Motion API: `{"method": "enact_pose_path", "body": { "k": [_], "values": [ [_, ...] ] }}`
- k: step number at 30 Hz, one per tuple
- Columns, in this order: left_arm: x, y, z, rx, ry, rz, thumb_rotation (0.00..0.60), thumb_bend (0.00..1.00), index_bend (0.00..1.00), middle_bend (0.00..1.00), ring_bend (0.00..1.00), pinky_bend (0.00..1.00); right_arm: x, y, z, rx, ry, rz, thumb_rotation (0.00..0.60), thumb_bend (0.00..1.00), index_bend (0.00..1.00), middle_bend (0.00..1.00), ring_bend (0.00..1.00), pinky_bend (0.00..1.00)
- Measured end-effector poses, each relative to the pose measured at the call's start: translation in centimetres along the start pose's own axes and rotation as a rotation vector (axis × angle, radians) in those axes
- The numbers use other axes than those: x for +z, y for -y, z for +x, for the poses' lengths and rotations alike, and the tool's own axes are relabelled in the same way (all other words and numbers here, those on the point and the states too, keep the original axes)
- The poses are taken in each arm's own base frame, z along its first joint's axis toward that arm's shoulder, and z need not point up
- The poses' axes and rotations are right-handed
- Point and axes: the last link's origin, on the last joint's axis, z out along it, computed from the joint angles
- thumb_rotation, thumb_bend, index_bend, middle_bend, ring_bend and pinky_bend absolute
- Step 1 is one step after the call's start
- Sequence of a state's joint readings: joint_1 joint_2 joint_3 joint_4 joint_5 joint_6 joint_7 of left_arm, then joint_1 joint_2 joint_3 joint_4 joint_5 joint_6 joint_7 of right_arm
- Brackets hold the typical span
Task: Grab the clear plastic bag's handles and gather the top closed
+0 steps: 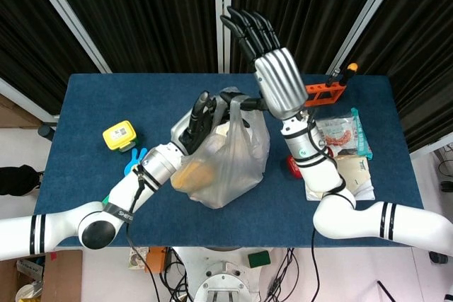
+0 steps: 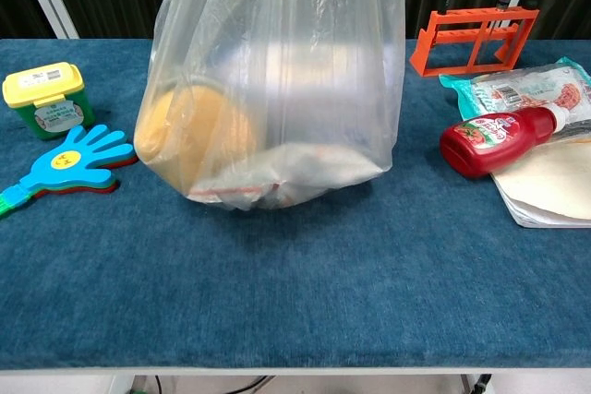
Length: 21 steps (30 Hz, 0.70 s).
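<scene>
The clear plastic bag (image 1: 228, 164) hangs above mid-table and fills the centre of the chest view (image 2: 286, 62). Inside it lie an orange round item (image 2: 189, 145) and a white packet (image 2: 295, 173). My left hand (image 1: 199, 117) grips the bag's left handle (image 1: 225, 107) and holds it up above the bag. My right hand (image 1: 274, 79) hovers at the bag's upper right, fingers straight and spread upward. Its thumb reaches toward the right handle (image 1: 245, 104); I cannot tell whether it hooks it. Neither hand shows in the chest view.
A yellow-lidded green tub (image 2: 44, 94) and a blue hand-shaped clapper (image 2: 66, 161) lie left of the bag. On the right are a red ketchup bottle (image 2: 499, 140), an orange rack (image 2: 476, 39), a snack packet (image 2: 531, 89) and white sheets (image 2: 554, 186).
</scene>
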<state>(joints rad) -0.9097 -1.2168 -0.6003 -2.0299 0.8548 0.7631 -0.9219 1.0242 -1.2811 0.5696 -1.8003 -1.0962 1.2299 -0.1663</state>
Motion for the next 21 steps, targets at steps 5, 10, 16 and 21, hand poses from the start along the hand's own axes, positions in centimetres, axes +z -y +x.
{"method": "enact_pose_path", "body": {
  "k": [5,10,16,21],
  "values": [
    [-0.4,-0.2,-0.3,-0.054,0.019,0.008,0.074,0.01,0.22,0.23,0.2,0.34,0.0,-0.6,0.2,-0.001,-0.006,-0.015,0.6,0.09,0.0,0.0,0.0,0.0],
    [-0.7,-0.2,-0.7,-0.094,0.037,0.022,0.108,0.0,0.22,0.24,0.2,0.35,0.2,-0.9,0.1,-0.002,-0.008,-0.023,0.6,0.09,0.0,0.0,0.0,0.0],
    [-1.0,-0.1,-0.8,-0.111,0.059,0.039,0.113,0.01,0.26,0.3,0.24,0.39,0.3,-0.9,-0.1,0.005,-0.005,-0.028,0.6,0.09,0.0,0.0,0.0,0.0],
    [-1.2,-0.1,-1.0,-0.105,0.075,0.05,0.11,0.0,0.31,0.36,0.29,0.44,0.4,-0.7,-0.2,0.0,-0.001,-0.025,0.6,0.09,0.0,0.0,0.0,0.0]
  ]
}}
